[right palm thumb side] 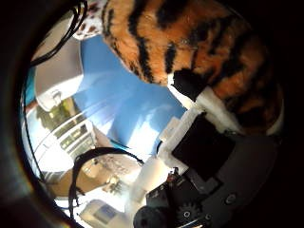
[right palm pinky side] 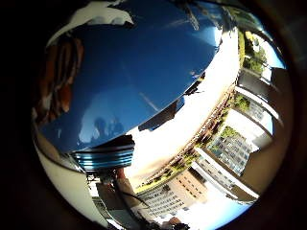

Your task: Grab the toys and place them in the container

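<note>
Gripping one tiger toy [right palm thumb side: 190, 42], robot hand [right palm thumb side: 204, 142] over one blue tabletop [right palm pinky side: 134, 72].

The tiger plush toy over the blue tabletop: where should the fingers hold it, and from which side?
Across the plush body of the tiger toy, from the side where the hand already lies against it. Its striped fur fills the view beside the fingers, so it is close, and it looks soft enough to squeeze. The blue tabletop is beside it.

Right hand [right palm thumb side: 204, 156], white-and-black fingers [right palm thumb side: 190, 85] apparently curled against striped plush.
</note>
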`<state>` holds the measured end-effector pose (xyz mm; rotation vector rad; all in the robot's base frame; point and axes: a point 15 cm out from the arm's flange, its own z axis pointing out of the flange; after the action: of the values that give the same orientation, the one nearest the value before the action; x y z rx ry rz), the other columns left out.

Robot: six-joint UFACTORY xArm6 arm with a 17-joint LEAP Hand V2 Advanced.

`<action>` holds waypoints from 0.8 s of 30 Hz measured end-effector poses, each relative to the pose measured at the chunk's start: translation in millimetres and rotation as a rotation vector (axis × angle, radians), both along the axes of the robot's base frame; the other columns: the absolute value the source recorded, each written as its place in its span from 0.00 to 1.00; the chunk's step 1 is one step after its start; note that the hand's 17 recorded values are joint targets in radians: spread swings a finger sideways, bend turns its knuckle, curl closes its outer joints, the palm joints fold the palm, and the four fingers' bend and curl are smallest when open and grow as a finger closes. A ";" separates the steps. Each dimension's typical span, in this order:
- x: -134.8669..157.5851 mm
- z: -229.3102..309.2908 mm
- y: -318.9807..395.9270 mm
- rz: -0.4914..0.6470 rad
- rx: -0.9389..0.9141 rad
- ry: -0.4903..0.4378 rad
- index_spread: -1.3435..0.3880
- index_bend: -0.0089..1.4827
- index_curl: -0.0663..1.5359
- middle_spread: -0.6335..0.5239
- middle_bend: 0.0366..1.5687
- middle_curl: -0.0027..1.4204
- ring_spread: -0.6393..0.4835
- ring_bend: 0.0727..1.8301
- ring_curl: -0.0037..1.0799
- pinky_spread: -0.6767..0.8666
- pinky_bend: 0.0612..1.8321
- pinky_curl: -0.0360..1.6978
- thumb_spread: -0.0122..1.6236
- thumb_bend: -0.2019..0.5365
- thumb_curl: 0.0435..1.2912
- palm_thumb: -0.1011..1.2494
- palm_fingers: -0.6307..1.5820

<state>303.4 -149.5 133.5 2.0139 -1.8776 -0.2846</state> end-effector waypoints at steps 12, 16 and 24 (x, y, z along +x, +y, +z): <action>-3.6 24.8 -20.8 0.006 0.021 -0.053 0.47 0.20 0.10 0.37 0.61 0.56 0.56 0.67 0.66 0.64 0.69 0.28 0.67 0.32 0.37 0.77 0.78; -23.2 57.0 -21.9 -0.001 0.023 -0.041 0.41 0.27 0.10 0.35 0.64 0.61 0.53 0.69 0.69 0.61 0.74 0.31 0.67 0.30 0.40 0.79 0.76; -35.4 163.3 -0.4 0.066 0.095 -0.069 0.30 0.42 0.08 0.33 0.69 0.70 0.49 0.74 0.74 0.57 0.79 0.39 0.69 0.26 0.47 0.80 0.71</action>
<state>268.0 -149.9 296.9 2.1698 -1.8668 -0.2960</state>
